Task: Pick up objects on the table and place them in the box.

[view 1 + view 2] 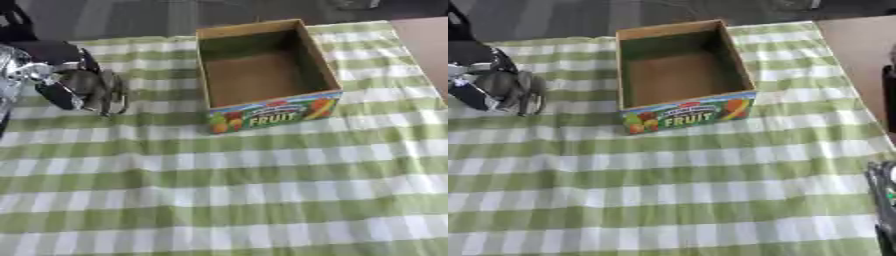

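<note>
Green-and-white checked cloth (pixel 262 200) is covering the worktop, lying flat across the near half. Cardboard box (pixel 262 70) is standing upright and open-topped at the far centre, "FRUIT" printed on its near wall. Left hand (pixel 92 90) is hovering well left of it, fingers curled, holding nothing discernible. Right hand (pixel 885 200) is showing at the right edge; its state cannot be told.
</note>
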You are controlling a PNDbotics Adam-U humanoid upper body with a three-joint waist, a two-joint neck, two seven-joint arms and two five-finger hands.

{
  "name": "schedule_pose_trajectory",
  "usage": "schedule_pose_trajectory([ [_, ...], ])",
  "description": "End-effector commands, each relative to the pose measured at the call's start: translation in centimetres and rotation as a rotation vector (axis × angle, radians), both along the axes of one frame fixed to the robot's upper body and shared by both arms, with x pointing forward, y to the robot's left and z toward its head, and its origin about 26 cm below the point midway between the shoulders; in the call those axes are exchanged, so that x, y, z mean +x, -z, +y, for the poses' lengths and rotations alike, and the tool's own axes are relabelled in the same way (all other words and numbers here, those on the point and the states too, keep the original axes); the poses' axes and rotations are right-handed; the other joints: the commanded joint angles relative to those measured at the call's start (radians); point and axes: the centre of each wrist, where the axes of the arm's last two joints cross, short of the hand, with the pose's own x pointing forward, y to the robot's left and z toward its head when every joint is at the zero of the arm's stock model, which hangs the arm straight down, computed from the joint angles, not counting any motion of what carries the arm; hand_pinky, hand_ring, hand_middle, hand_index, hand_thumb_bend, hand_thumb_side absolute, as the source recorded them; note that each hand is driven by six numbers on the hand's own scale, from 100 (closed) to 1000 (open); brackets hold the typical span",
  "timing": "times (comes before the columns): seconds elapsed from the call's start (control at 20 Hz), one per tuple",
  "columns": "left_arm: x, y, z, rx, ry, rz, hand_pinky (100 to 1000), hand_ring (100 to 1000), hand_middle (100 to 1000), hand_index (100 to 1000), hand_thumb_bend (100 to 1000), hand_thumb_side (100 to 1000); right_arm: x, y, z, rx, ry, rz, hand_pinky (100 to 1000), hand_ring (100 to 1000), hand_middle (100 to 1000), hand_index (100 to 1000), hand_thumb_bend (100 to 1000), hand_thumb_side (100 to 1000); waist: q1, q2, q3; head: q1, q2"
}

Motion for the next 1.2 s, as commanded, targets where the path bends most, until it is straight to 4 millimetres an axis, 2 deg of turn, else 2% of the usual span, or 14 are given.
schedule_pose_trajectory([
  [0.05,-0.7,-2.9,0.6,-0.014,-0.010,-0.073,618,537,568,599,100,325,-0.3,-0.7,-0.1,-0.013,0.001,-0.027,808,630,679,791,100,662,0.001,-0.027,0.002,-0.003,0.006],
  [0.3,-0.9,-3.8,-0.1,-0.078,0.020,-0.115,600,526,569,573,100,318,-0.3,-0.7,-0.1,-0.010,0.002,-0.027,809,631,680,792,100,664,0.001,-0.027,-0.002,-0.008,0.003],
  [0.6,-1.2,-5.8,-2.3,-0.165,0.082,-0.195,587,520,573,557,100,306,-0.3,-0.8,-0.1,-0.011,0.001,-0.031,811,632,680,792,100,664,0.004,-0.027,-0.007,-0.016,-0.001],
  [0.95,-1.5,-8.2,-6.9,-0.247,0.163,-0.344,573,521,579,544,100,299,-0.2,-1.0,0.0,-0.010,-0.007,-0.039,811,631,680,792,100,667,0.007,-0.026,-0.021,-0.005,-0.013],
  [1.2,-1.6,-9.0,-10.7,-0.298,0.189,-0.451,566,520,579,548,100,298,-0.2,-1.1,0.2,-0.007,-0.017,-0.045,810,630,680,792,100,666,0.011,-0.021,-0.036,0.009,-0.021],
])
